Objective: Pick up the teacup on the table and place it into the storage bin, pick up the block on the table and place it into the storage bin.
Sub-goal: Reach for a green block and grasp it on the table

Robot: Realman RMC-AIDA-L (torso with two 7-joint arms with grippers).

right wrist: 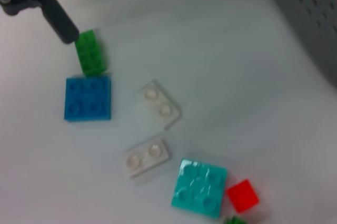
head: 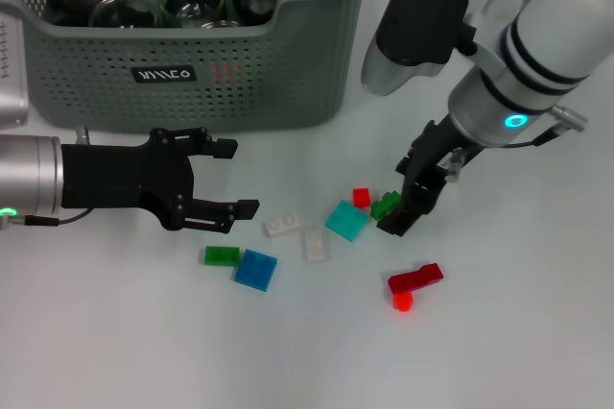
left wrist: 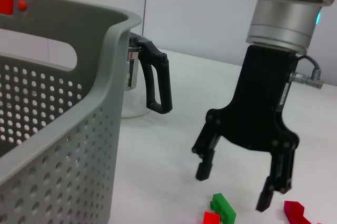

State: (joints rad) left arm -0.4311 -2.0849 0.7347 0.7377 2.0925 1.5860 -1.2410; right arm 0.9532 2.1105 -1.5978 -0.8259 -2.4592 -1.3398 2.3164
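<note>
Head view: right claw [head: 411,200] open, astride green block [head: 386,204] right of centre on worktop [head: 499,332]. Centre it, close, lift straight. Left claw [head: 223,179] open, idle middle left.

I count nine blocks on the table [head: 537,332]: three red, two green, two white, one blue, one teal. One storage bin [head: 240,83]. Two grippers in view.

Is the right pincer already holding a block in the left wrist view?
No. The right pincer hangs open above the small green block, with nothing between its fingers.
</note>
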